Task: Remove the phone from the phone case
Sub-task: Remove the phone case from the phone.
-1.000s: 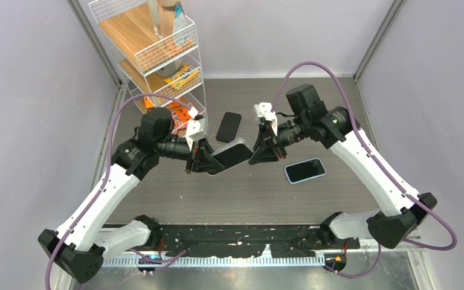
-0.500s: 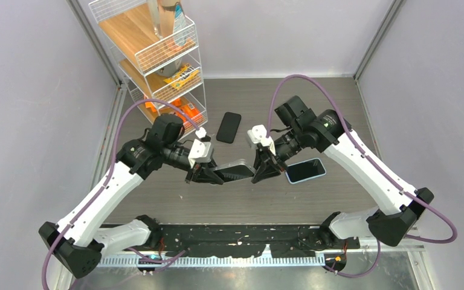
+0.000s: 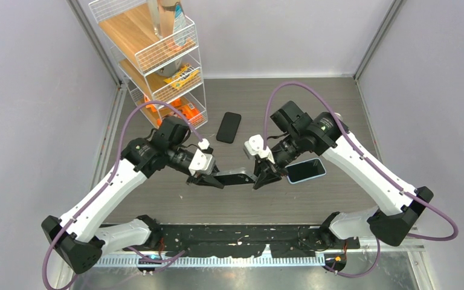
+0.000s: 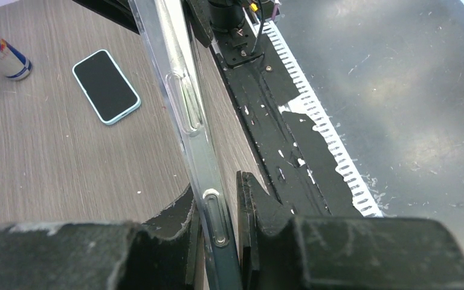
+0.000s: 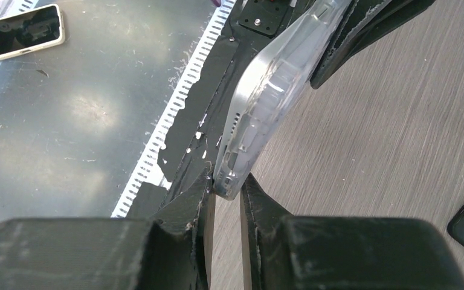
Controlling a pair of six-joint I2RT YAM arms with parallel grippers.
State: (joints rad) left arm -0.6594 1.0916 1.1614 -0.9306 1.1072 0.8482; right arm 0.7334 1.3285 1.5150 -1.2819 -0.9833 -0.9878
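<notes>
1. A clear plastic phone case (image 4: 184, 103) with a dark phone (image 3: 235, 177) inside it is up in the air above the grey wooden desk (image 3: 314, 109). It is in the middle of the top view, a little below the centre.
2. The left hand (image 3: 212, 180) is closed tight on the left end of the case. In its own view, two black fingers (image 4: 178, 220) squeeze the see-through edge at the bottom of the frame.
3. The right hand (image 3: 261, 179) is closed tight on the right end. In its own view, it pinches a round corner of the case low in the frame.
4. From the top, the case looks like a thin dark strip going straight from one hand to the other.
5. A phone with a light blue rim (image 3: 306, 171) lies screen up on the desk, just to the right of the right hand.
6. A plain black phone (image 3: 228, 127) lies flat on the desk, above both hands in the frame.
7. A white wire rack with wooden shelves (image 3: 157, 54) stands in the upper left corner.
</notes>
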